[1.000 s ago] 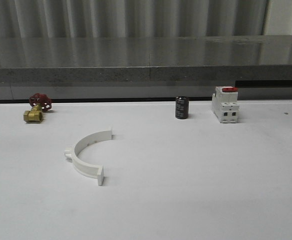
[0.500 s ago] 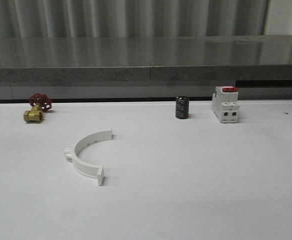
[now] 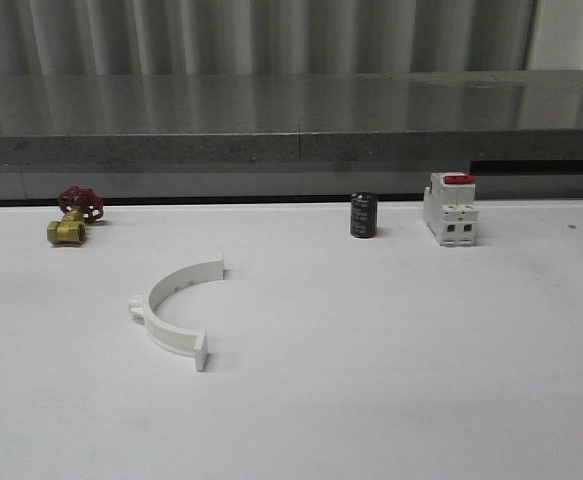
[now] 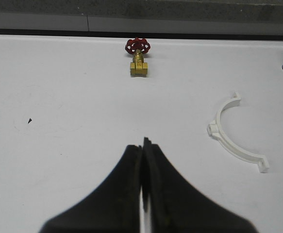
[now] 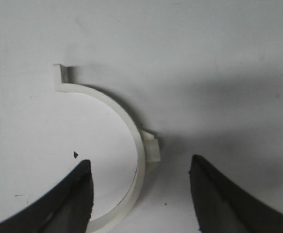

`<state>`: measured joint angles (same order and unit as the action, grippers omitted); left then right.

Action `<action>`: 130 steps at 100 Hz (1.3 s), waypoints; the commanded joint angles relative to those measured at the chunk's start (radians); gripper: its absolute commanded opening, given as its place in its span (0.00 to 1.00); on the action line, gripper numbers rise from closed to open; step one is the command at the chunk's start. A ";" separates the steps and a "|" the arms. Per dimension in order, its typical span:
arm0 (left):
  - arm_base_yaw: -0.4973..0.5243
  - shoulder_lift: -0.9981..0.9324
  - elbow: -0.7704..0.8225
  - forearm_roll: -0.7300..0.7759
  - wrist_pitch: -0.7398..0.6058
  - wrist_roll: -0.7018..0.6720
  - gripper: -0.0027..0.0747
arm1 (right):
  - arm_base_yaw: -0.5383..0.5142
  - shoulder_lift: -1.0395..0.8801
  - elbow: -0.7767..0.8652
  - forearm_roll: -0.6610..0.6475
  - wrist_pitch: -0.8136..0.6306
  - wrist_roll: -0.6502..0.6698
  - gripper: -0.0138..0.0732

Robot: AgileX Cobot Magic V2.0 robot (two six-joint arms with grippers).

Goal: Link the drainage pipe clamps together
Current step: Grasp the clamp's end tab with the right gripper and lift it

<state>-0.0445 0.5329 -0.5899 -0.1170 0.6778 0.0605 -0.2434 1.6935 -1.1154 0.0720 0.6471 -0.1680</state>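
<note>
Open table (image 3: pixel 391 360) around clamp half (image 3: pixel 176 310); valve (image 3: pixel 74 214), breaker (image 3: pixel 449 208) far back

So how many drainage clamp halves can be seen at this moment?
2. One clamp half lies on the table left of centre, in front of the brass valve. The other clamp half lies below the open right gripper, not gripped.

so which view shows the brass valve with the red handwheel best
The left wrist view: the brass valve faces the camera with its red handwheel and brass body distinct on the white table. The front view shows it small at the far left, seen side-on.
</note>
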 commanded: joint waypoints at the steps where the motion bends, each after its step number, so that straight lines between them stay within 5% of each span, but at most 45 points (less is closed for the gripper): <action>1: 0.002 0.002 -0.025 -0.016 -0.066 0.001 0.01 | -0.006 -0.003 -0.034 0.013 -0.044 -0.037 0.68; 71: 0.002 0.002 -0.025 -0.016 -0.066 0.001 0.01 | -0.006 0.136 -0.034 0.029 -0.097 -0.053 0.67; 111: 0.002 0.002 -0.025 -0.016 -0.066 0.001 0.01 | -0.006 0.136 -0.034 0.029 -0.084 -0.053 0.33; 130: 0.002 0.002 -0.025 -0.016 -0.066 0.001 0.01 | -0.006 0.136 -0.034 0.029 -0.077 -0.052 0.29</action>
<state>-0.0445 0.5329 -0.5899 -0.1170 0.6778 0.0605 -0.2434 1.8738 -1.1223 0.0949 0.5782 -0.2090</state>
